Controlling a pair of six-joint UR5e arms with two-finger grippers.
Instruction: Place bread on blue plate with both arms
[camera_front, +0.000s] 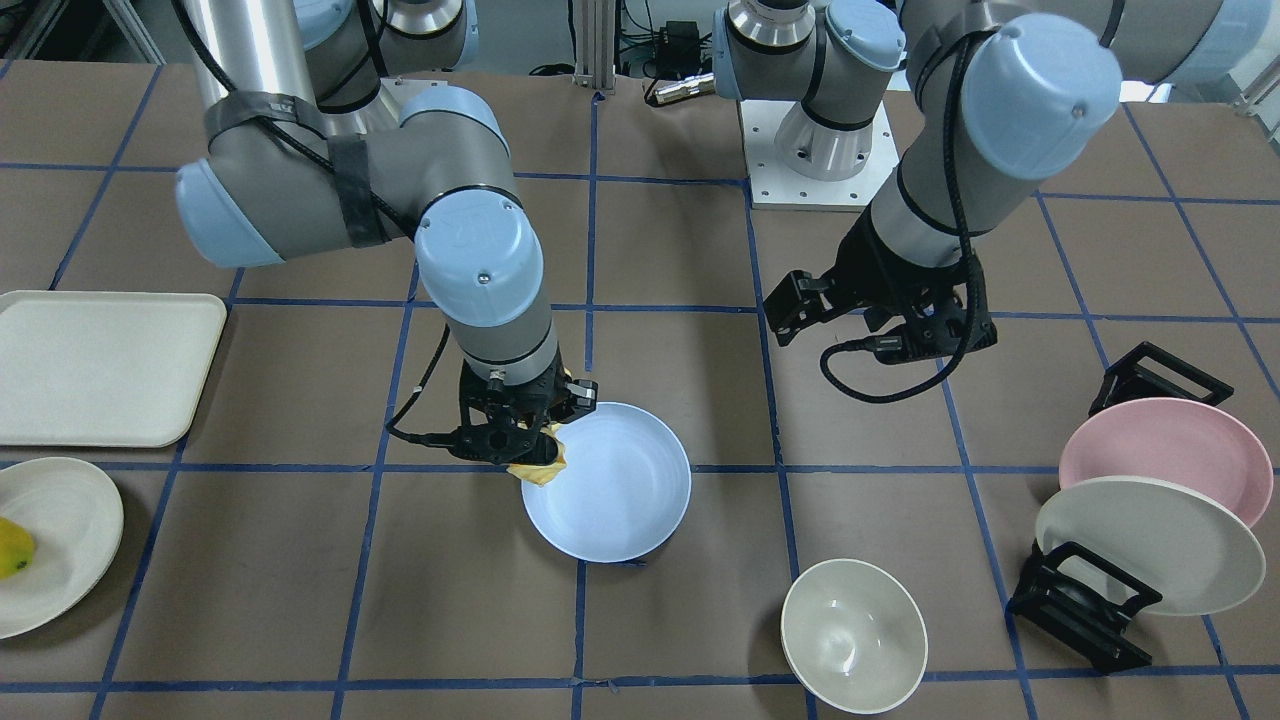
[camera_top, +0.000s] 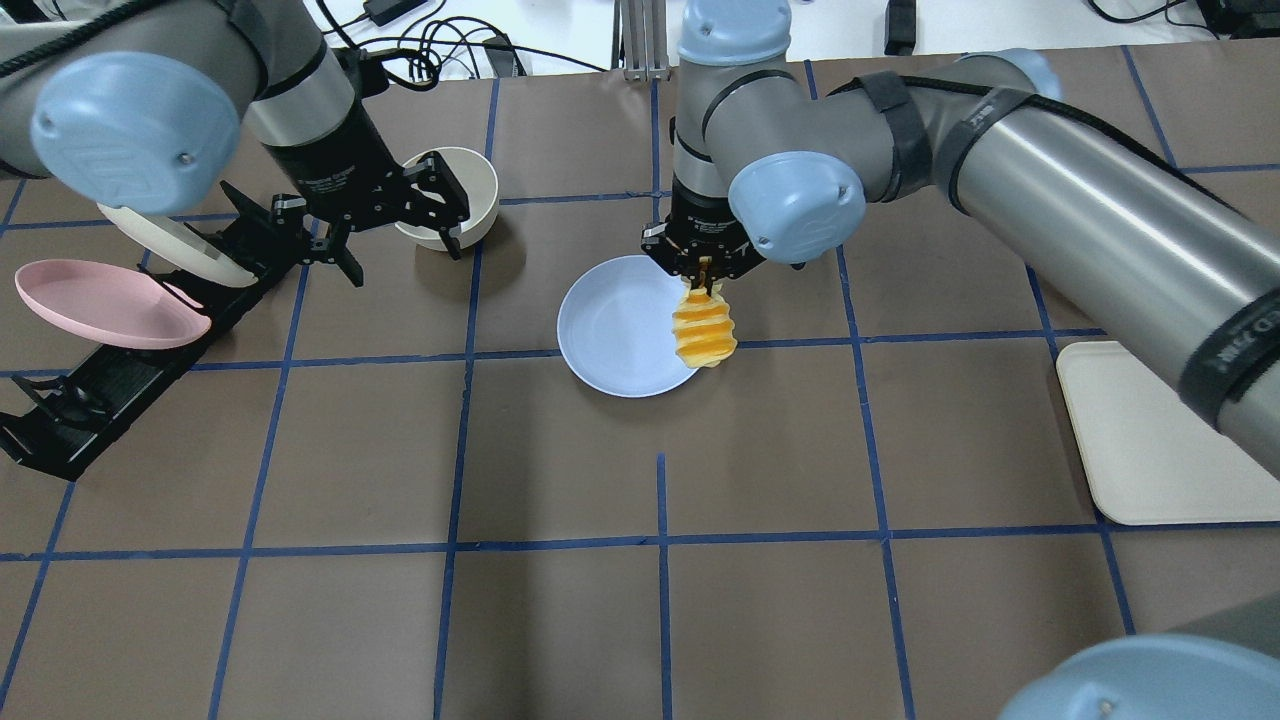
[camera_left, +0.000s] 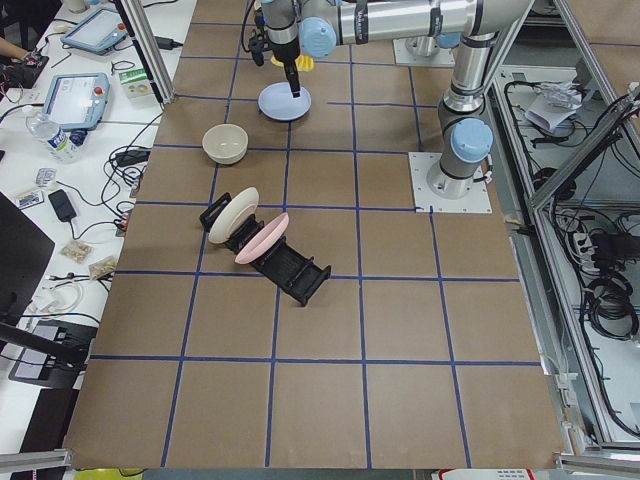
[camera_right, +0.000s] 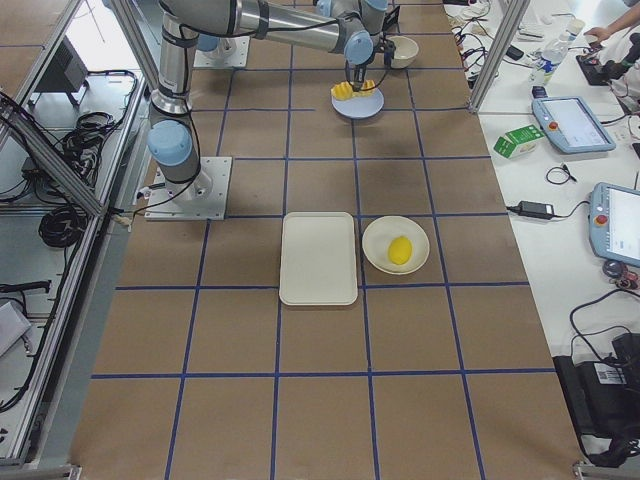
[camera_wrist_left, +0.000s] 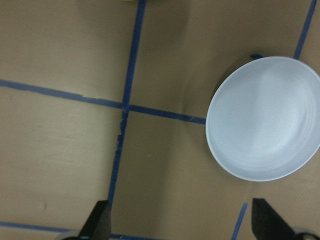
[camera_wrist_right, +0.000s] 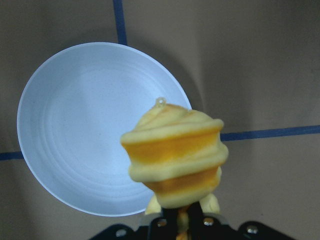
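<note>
The blue plate (camera_top: 615, 330) lies flat near the table's middle; it also shows in the front view (camera_front: 625, 490) and in both wrist views (camera_wrist_left: 265, 120) (camera_wrist_right: 85, 130). My right gripper (camera_top: 707, 272) is shut on one end of the bread (camera_top: 703, 330), a ridged yellow-orange loaf. The loaf hangs down over the plate's rim on the robot's right side (camera_wrist_right: 175, 155) (camera_front: 540, 468), held above the plate. My left gripper (camera_top: 400, 245) is open and empty, above bare table beside the blue plate. Its fingertips (camera_wrist_left: 100, 222) stand wide apart.
A cream bowl (camera_top: 450, 195) stands well in front of the left gripper. A black rack (camera_top: 90, 400) holds a pink plate (camera_top: 100, 300) and a cream plate (camera_top: 180, 245). A cream tray (camera_top: 1150, 440) and a cream plate (camera_front: 60, 540) with a yellow fruit (camera_front: 12, 548) lie on the robot's right.
</note>
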